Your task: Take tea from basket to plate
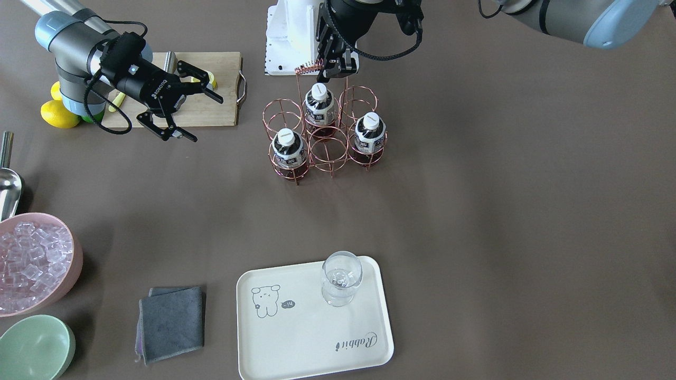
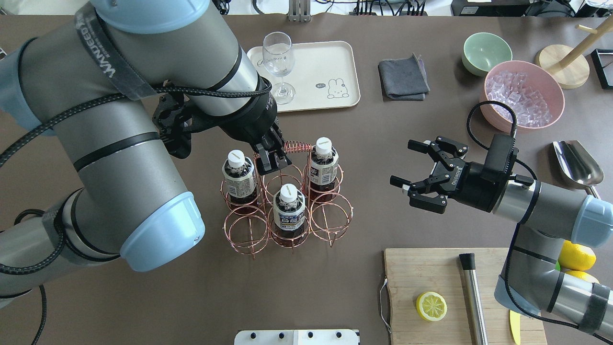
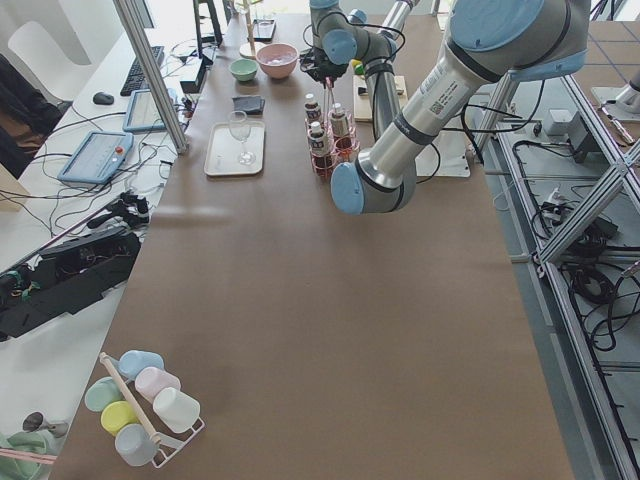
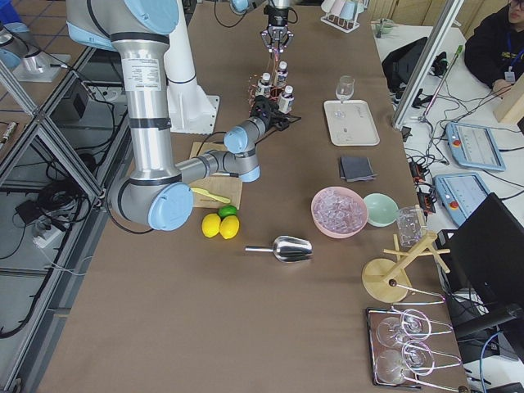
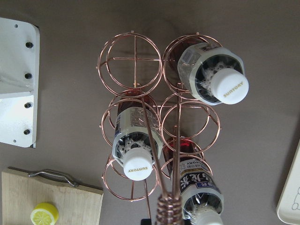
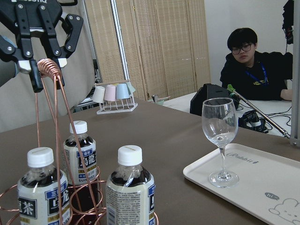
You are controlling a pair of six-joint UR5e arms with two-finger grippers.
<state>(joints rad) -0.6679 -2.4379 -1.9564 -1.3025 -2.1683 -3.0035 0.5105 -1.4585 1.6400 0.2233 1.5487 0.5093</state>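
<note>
Where the tea stands: all three bottles are upright in the wire basket (image 1: 310, 151), well apart from the plate (image 1: 296, 338).
Basket: thin copper-coloured wire forms six round cells in two rows of three, under a tall hoop topped by a coiled handle (image 1: 309, 67). It sits mid-counter, nearer the robot's edge.
Bottles: clear plastic, dark reddish-brown liquid, white screw caps, white-and-black labels. The middle tea bottle (image 1: 320, 103) fills the centre cell of the row by the robot. The left-end tea bottle (image 1: 369, 134) and right-end tea bottle (image 1: 289, 150) fill the end cells of the other row.
Left gripper (image 1: 332, 73): it hangs above the basket, with one end of the coil between its fingers. I cannot tell whether they touch it.
Right gripper (image 2: 404, 165): its fingers are spread wide and hold nothing, near the wooden cutting board (image 2: 431, 273) at the robot's edge.
Plate: a smooth cream rectangle with rounded corners at the operators' edge. A clear wine glass (image 1: 341, 277) stands in one corner.
Surface: a matte brown covering. A folded grey cloth (image 1: 171, 322) and a pink bowl of ice cubes (image 1: 74, 264) lie along the operators' edge.
Room: slatted blinds. A seated operator in black is beyond the counter.
</note>
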